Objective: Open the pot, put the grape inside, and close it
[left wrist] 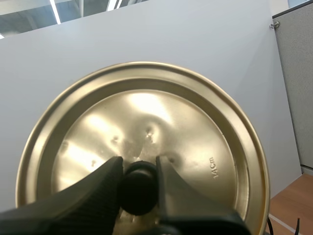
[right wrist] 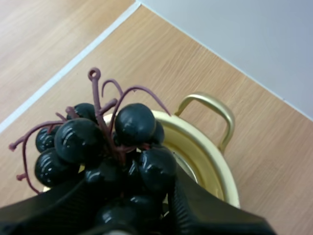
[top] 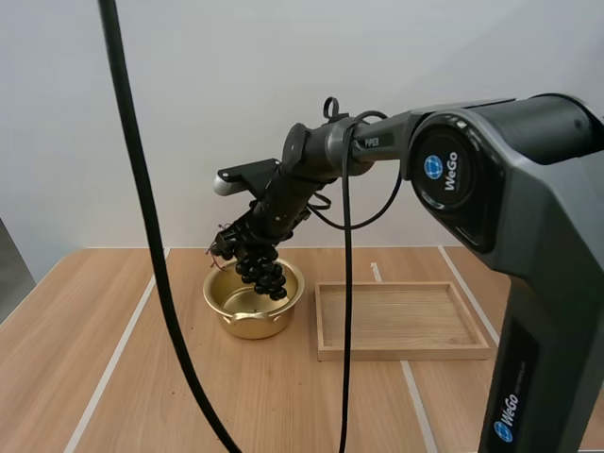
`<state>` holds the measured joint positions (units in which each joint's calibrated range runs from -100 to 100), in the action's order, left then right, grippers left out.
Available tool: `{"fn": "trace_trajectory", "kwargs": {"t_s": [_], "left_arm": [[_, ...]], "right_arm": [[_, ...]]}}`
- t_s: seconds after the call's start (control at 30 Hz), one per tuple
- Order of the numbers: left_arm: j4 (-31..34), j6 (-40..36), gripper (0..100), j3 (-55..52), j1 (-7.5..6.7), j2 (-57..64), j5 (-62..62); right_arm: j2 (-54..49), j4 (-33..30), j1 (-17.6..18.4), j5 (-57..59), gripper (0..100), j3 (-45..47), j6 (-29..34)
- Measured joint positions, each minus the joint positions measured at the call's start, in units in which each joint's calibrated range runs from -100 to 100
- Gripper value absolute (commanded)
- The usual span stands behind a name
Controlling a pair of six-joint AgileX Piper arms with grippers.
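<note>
Step one looks done: got the lid (left wrist: 146, 132) off the pot (top: 253, 304) and up in the air, with the left pincer (left wrist: 139, 169) clamped on its black knob (left wrist: 139, 188). Midway through step two: right pincer (top: 236, 247) clamped on the top of the grapes (top: 262, 267), bunch dangling over the open pot, lowest berries about level with the rim; cannot tell from the high view whether above it or just inside. From the right wrist, sitting over the left side of the rim, a bit off centre, stems sticking up clear of the fingers. Nothing inside the pot yet, bare gold bottom showing. Pot standing upright on the bench (top: 94, 330), just beside the tray (top: 401, 321), not touching it. Left to do, as a judgement: lower and centre the bunch, let go, pull the right arm out, then bring the lid back over and seat it. Roughly halfway.
</note>
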<state>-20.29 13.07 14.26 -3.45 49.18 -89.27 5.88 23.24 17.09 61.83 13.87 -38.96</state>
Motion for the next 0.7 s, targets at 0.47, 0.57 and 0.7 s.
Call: {"fn": "trace_trajectory", "kwargs": {"t_s": [0.47, 0.57, 0.7], "left_arm": [[0.0, 0.1, 0, 0.0, 0.0, 0.0, -0.16], [0.0, 0.1, 0, 0.0, 0.0, 0.0, -0.16], [0.0, 0.1, 0, 0.0, 0.0, 0.0, -0.16]], "right_arm": [[6.41, 0.0, 0.0, 0.22, 0, 0.0, 0.0], [7.49, 0.2, 0.0, 0.22, 0, 0.0, 0.0], [9.0, 0.34, 0.0, 0.22, 0, -0.11, 0.0]]}}
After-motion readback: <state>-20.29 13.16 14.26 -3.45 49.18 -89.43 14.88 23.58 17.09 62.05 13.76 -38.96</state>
